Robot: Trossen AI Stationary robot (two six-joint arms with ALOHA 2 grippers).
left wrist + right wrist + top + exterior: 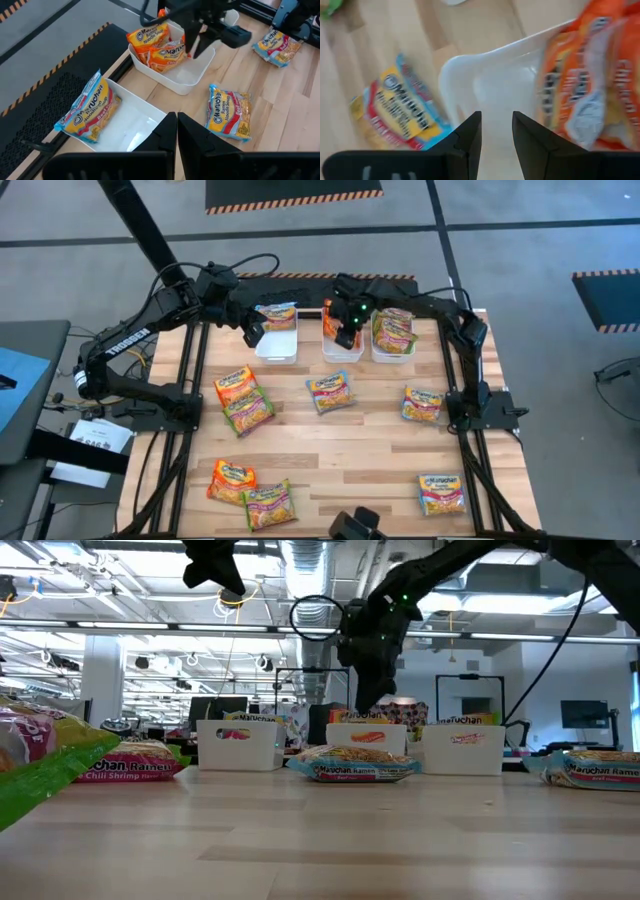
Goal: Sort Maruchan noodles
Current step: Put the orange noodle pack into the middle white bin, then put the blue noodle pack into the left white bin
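Three white bins stand in a row at the table's far edge. The left bin point(277, 345) holds a blue-edged noodle packet point(90, 107). Orange packets point(159, 44) lean against the far wall of the middle bin point(343, 352), and green packets point(394, 332) fill the right bin point(392, 356). My right gripper point(497, 117) hangs open over the middle bin's bare near part, pointing steeply down, with nothing between its fingers. My left gripper point(176, 131) is shut and empty, held above the table just left of the left bin.
Loose packets lie flat on the wooden table: an orange one point(236, 385) and a green one point(249, 412) at the left, blue-edged ones at the middle point(330, 392), right point(422, 404) and near right point(441, 493), and an orange point(231, 480) and a green one point(268, 503) at the near left.
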